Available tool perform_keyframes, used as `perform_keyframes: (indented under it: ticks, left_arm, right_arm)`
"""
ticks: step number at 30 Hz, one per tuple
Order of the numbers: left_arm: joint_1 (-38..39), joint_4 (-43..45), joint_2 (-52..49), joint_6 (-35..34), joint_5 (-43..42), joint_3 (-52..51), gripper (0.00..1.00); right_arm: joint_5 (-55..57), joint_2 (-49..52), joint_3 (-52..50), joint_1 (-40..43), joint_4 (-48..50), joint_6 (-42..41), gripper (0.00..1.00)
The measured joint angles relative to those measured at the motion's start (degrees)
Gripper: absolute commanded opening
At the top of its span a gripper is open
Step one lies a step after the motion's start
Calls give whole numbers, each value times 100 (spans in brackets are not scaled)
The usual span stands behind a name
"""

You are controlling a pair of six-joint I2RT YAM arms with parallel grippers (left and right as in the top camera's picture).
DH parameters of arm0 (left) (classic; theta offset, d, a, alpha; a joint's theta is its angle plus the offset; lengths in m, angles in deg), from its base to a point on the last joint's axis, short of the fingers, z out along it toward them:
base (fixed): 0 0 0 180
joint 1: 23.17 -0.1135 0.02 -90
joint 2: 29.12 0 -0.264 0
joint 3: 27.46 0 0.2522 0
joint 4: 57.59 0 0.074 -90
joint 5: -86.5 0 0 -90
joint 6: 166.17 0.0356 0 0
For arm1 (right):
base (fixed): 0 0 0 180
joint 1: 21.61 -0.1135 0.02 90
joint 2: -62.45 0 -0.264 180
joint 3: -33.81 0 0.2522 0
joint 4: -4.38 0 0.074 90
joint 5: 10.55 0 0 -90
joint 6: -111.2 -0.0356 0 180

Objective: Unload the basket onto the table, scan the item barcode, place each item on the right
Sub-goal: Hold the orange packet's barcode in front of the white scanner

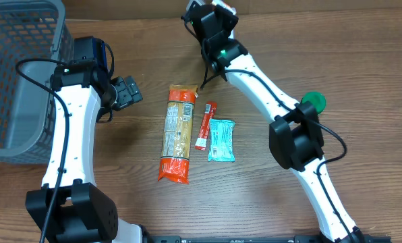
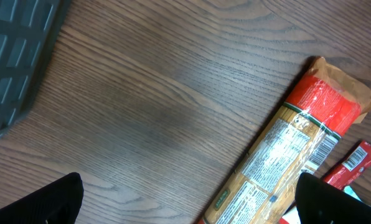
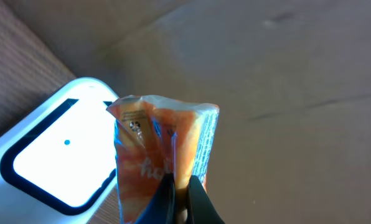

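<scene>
A brown wood-grain table (image 1: 363, 61) shows in every view, and a plain brown surface shows beyond it. At its left edge stands a grey plastic lattice basket (image 1: 19, 74), cut off by the frame. In the middle of the table lie a long orange-and-red pasta packet (image 1: 176, 133), a slim red stick sachet (image 1: 205, 125) just beside it, and next to that a flat pale-blue wrapper (image 1: 221, 140). A green round object (image 1: 313, 101) sits partly hidden behind the right arm.

The right gripper (image 3: 179, 198) is clenched on an orange crinkled foil packet (image 3: 164, 149), held upright. Its print is too blurred to read. From overhead, both are mostly hidden under the wrist at the table's far edge. Left of the packet in the wrist view shows a white rounded device with a black-bordered window (image 3: 55, 165).

The left gripper (image 1: 125, 92) hangs released, fingers wide apart, over bare table left of the pasta packet.
</scene>
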Motion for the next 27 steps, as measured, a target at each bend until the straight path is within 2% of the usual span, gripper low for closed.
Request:
perform_keyframes:
  ticks: [5, 11, 22, 27]
  left_arm:
    - [0, 0, 0, 0, 0, 0, 100]
    - [0, 0, 0, 0, 0, 0, 100]
    - [0, 0, 0, 0, 0, 0, 100]
    - [0, -2, 0, 0, 0, 0, 100]
  right_arm:
    - [92, 306, -13, -7, 485, 448, 4]
    - [140, 326, -17, -4, 1104, 616, 4]
    - [227, 396, -17, 4, 935, 632, 4]
    - [616, 415, -17, 4, 1010, 262, 3]
